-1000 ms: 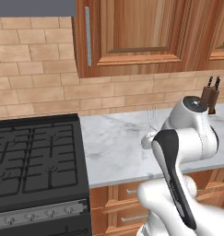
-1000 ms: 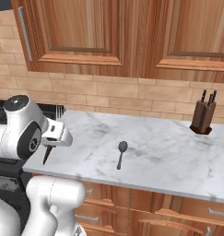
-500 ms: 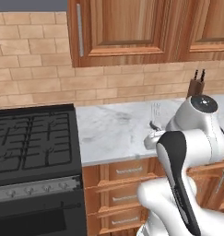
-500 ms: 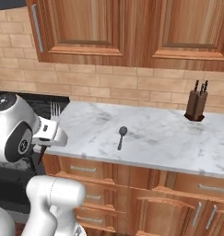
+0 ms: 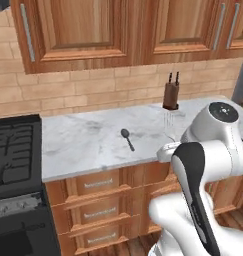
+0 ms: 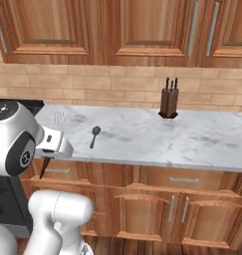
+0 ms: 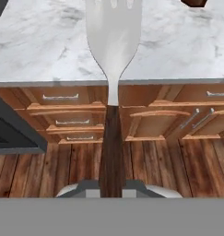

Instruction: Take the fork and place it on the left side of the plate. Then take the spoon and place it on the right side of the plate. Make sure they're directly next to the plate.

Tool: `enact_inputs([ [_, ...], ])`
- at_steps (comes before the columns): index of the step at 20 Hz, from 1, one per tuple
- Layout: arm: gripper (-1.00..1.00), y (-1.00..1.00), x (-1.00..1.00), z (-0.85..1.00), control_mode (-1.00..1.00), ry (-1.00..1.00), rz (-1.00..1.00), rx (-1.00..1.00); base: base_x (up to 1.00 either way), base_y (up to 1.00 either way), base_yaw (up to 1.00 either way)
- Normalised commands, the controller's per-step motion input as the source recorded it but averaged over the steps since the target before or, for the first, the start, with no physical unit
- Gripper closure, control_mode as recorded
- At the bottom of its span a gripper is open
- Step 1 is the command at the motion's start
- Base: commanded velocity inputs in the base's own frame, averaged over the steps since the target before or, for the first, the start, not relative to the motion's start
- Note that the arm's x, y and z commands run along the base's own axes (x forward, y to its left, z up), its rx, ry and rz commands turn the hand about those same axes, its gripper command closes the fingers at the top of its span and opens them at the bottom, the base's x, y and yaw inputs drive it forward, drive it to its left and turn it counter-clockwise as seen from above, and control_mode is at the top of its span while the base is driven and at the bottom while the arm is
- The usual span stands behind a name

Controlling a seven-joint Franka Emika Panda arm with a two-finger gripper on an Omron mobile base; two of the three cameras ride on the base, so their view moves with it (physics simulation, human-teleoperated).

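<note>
My gripper is shut on the fork, gripping its dark reddish-brown handle with the pale tines pointing away over the counter edge. In the left base view the fork stands above the gripper at the counter's front. From the right base view the gripper holds the fork out in front of the counter's left end. The grey spoon lies on the marble counter, left of the fork; the spoon rests apart from the gripper. The plate is out of view.
A brown knife block stands at the back of the counter by the brick wall. A black stove borders the counter on the left. Wooden drawers and cabinets run below, wall cupboards above.
The whole picture has shifted: the base has driven right along the counter, so the stove slides off left. The fork stays in the shut gripper. The spoon lies where it was.
</note>
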Motion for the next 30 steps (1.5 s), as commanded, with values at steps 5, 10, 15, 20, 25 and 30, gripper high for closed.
enact_inputs([
  [5,1.0,0.0,0.0,0.0,1.0,0.0,0.0,0.0,0.0,-0.27,-0.62],
  [10,1.0,0.0,0.0,0.0,1.0,0.0,0.0,0.0,0.0,0.0,-0.75],
  [15,1.0,0.0,0.0,0.0,1.0,0.0,0.0,0.0,0.0,0.0,-0.75],
  [20,1.0,0.0,0.0,0.0,1.0,0.0,0.0,0.0,0.02,-0.06,-0.75],
  [25,1.0,0.0,0.0,0.0,1.0,0.0,0.0,0.0,0.11,-0.25,-0.72],
  [30,1.0,0.0,0.0,0.0,1.0,0.0,0.0,0.0,0.16,-0.41,-0.67],
])
